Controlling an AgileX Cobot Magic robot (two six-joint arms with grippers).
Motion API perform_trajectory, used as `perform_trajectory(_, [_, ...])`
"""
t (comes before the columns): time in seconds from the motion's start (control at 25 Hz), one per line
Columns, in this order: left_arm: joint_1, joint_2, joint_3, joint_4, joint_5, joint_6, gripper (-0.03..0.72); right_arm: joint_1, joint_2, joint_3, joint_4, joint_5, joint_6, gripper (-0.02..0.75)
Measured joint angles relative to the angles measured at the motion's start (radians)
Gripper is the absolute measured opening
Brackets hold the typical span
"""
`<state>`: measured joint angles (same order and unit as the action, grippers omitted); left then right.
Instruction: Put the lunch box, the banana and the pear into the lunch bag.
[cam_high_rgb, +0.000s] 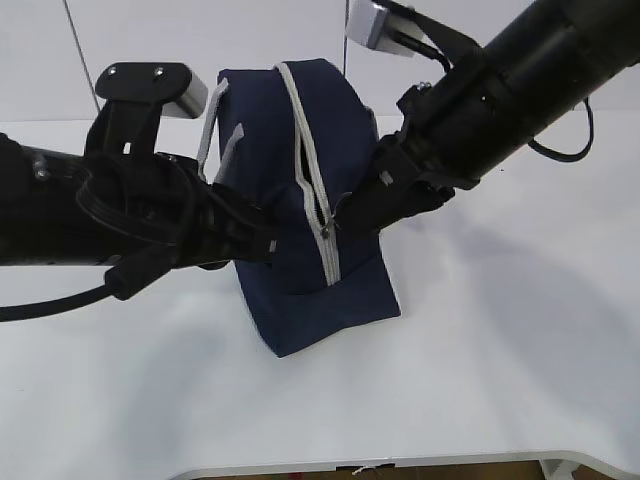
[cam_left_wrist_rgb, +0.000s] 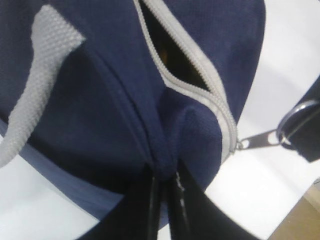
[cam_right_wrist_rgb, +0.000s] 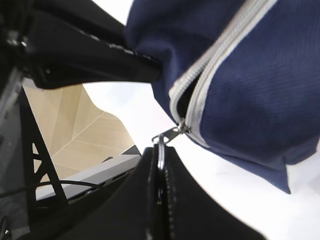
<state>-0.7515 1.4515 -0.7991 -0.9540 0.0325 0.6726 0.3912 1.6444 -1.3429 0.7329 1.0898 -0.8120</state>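
Note:
The navy lunch bag (cam_high_rgb: 300, 180) stands upright on the white table, its grey zipper (cam_high_rgb: 318, 190) partly open. My left gripper (cam_left_wrist_rgb: 165, 172) is shut on a fold of the bag's navy fabric beside the zipper's end. My right gripper (cam_right_wrist_rgb: 161, 152) is shut on the metal ring pull (cam_right_wrist_rgb: 161, 145) of the zipper. Through the zipper gap (cam_left_wrist_rgb: 172, 55) the inside is dark with a dim orange-brown patch that I cannot identify. The lunch box, the banana and the pear are out of view.
A grey webbing handle (cam_high_rgb: 212, 135) hangs at the bag's left side. The white table (cam_high_rgb: 480, 380) runs to its front edge (cam_high_rgb: 400, 465) near the bottom. Both black arms crowd the bag from left and right.

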Motion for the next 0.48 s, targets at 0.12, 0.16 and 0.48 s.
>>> perform_trajectory(0.12, [0.000,0.000,0.000,0.000,0.000,0.000,-0.010,0.000,0.000,-0.029,-0.004,0.022,0.025,0.018])
perform_trajectory(0.16, [0.000,0.000,0.000,0.000,0.002,0.000,-0.010,0.000,0.000,-0.041,-0.007,0.027,0.030,0.018])
perform_trajectory(0.48, [0.000,0.000,0.000,0.000,0.018,0.000,-0.012,0.000,0.000,-0.141,-0.023,0.042,0.085,0.018])
